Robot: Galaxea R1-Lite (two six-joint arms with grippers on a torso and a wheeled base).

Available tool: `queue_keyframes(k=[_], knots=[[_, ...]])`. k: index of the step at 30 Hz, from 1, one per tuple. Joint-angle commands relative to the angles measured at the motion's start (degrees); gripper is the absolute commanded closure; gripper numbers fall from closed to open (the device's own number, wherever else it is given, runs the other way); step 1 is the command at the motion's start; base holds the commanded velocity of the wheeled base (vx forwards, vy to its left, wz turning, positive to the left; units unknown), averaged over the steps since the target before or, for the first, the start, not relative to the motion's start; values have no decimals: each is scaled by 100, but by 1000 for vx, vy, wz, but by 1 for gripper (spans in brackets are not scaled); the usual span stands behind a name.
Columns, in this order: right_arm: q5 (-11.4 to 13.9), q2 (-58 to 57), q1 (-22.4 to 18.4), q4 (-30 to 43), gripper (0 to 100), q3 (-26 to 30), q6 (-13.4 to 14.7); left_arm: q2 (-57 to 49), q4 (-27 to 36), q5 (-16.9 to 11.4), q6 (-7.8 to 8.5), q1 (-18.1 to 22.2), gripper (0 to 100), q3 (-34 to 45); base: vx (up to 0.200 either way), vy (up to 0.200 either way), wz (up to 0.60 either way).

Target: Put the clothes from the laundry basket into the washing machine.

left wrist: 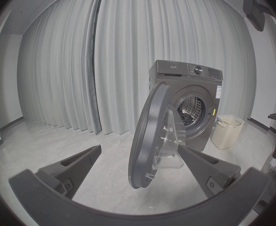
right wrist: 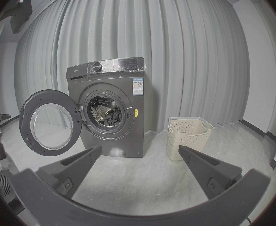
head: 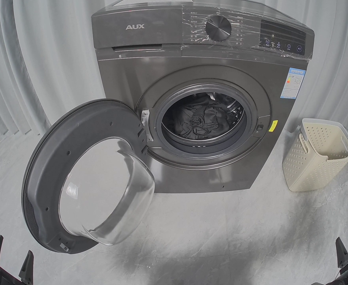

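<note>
The grey washing machine [head: 205, 60] stands on the floor before a pale curtain [head: 43, 40], its round door [head: 55, 159] swung wide open on the robot's left. The cream laundry basket [head: 312, 167] sits on the floor just beside the machine's right side. Dark clothes [head: 201, 117] lie inside the drum. The left gripper [head: 13, 248] and the right gripper [right wrist: 139, 148] hang low, the left near the open door and the right well apart from the machine, fingers spread and holding nothing.

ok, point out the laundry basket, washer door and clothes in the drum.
laundry basket [head: 304, 167], head view, perforated side wall
washer door [head: 43, 171], head view, grey outer ring
clothes [head: 197, 119], head view, middle of dark pile
</note>
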Motion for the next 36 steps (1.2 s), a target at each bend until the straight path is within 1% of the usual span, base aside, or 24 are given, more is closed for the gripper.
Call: queue_keyframes(k=[1, 3, 5, 6, 7, 9, 13, 17, 20, 22, 23, 27, 30, 31, 33, 34, 35, 36], knots=[[-1, -90, 6, 2, 0, 92, -4, 42, -213, -33, -116, -40, 0, -848, 0, 0, 0], [-1, -90, 6, 2, 0, 92, 4, 332, -55, -16, -133, -75, 0, -1419, 0, 0, 0], [-1, -90, -2, 2, 0, 92, 4, 674, 297, -25, -133, -189, 0, -1701, 0, 0, 0], [-1, -90, 6, 2, 0, 92, -4, 789, 384, -7, -133, -233, 0, -1762, 0, 0, 0], [-1, -90, -2, 2, 0, 92, -4, 1131, 464, 19, -142, -339, 0, -1841, 0, 0, 0], [-1, -90, -2, 2, 0, 92, -4, 1562, 428, 28, -142, -427, 0, -1903, 0, 0, 0], [-1, -90, -2, 2, 0, 92, -4, 2327, 209, 55, -142, -400, 0, -2043, 0, 0, 0], [-1, -90, 6, 2, 0, 92, -4, 3135, -424, 11, -133, -348, 0, -2043, 0, 0, 0], [-1, -90, -2, 2, 0, 92, -4, 3663, -776, -33, -160, -348, 0, -2052, 0, 0, 0], [-1, -90, -2, 2, 0, 92, -4, 3795, -864, -42, -186, -348, 0, -2052, 0, 0, 0], [-1, -90, -2, 2, 0, 92, -4, 4076, -1031, -69, -274, -330, 0, -2052, 0, 0, 0], [-1, -90, -2, 2, 0, 92, -4, 4524, -1408, -86, -283, -339, 0, -2052, 0, 0, 0], [-1, -90, -2, 2, 0, 92, -4, 4665, -1549, -112, -265, -383, 0, -2035, 0, 0, 0], [-1, -90, 6, 2, 0, 92, -4, 4717, -1567, -183, -221, -409, 0, -2017, 0, 0, 0], [-1, -90, -2, 2, 0, 92, 4, 4779, -1567, -429, -168, -409, 0, -1947, 0, 0, 0], [-1, -90, -2, 2, 0, 92, -4, 4797, -1558, -543, -98, -409, 0, -1912, 0, 0, 0], [-1, -90, 6, 2, 0, 92, -4, 4805, -1558, -596, -45, -409, 0, -1894, 0, 0, 0], [-1, -90, 6, 2, 0, 92, -4, 4805, -1558, -596, -45, -409, 0, -1894, 0, 0, 0]])
